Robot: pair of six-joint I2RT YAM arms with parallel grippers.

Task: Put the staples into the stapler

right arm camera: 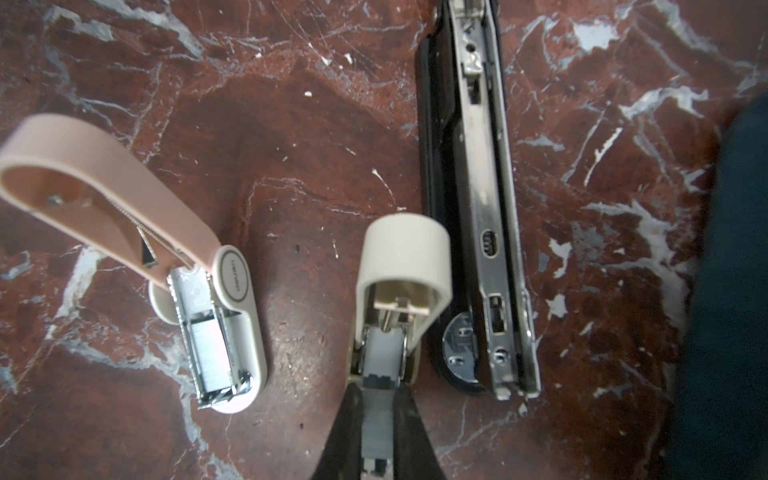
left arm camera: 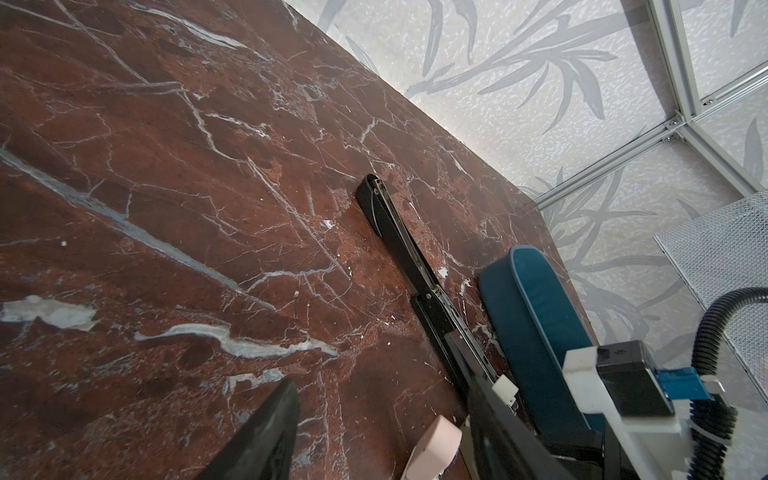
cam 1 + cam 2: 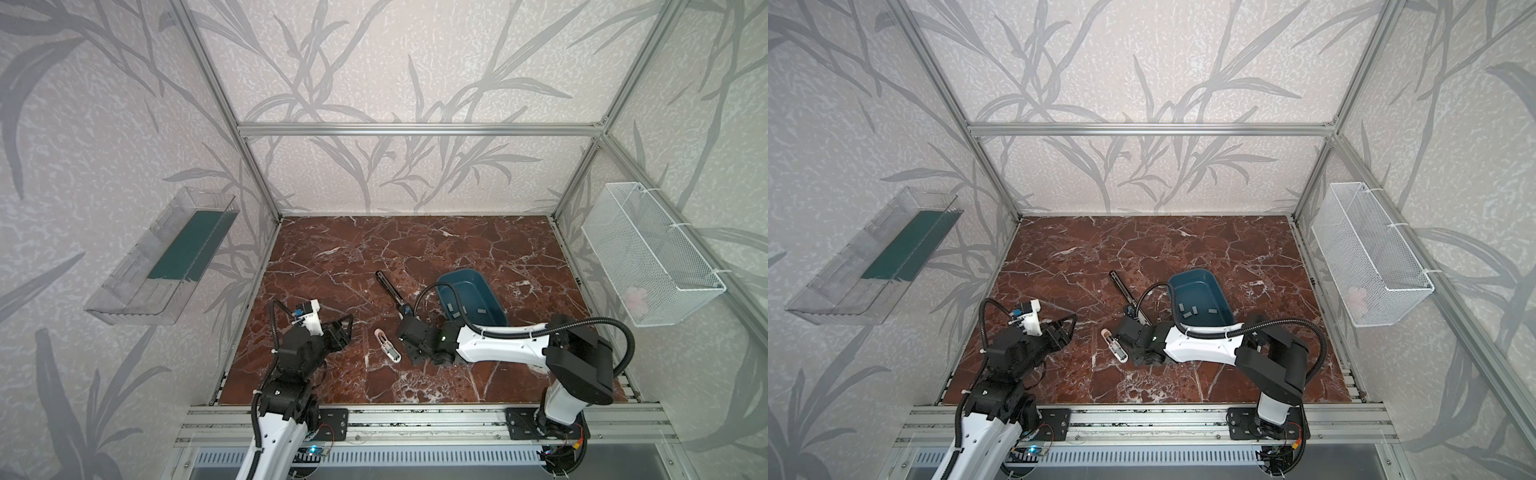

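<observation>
Noting the table (image 3: 332, 257) setup: spare staples (image 3: 1187, 314) lie in the tray (image 3: 1196, 272), and the left gripper (image 3: 348, 328) hangs apart and empty, so nothing pins the cream stapler (image 1: 405, 249). The right gripper (image 1: 376, 395) is clamped on a strip (image 1: 376, 428) at the stapler's open channel. Slight skew could jam the strip or shove the stapler.

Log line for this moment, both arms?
right jaws: shut on staple strip at cream stapler | left jaws: open, empty | pink stapler: open, loaded | tray: spare strips inside

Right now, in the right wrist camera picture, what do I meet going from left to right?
pink stapler, lid swung open → cream stapler → long black stapler → blue tray at the edge
</observation>
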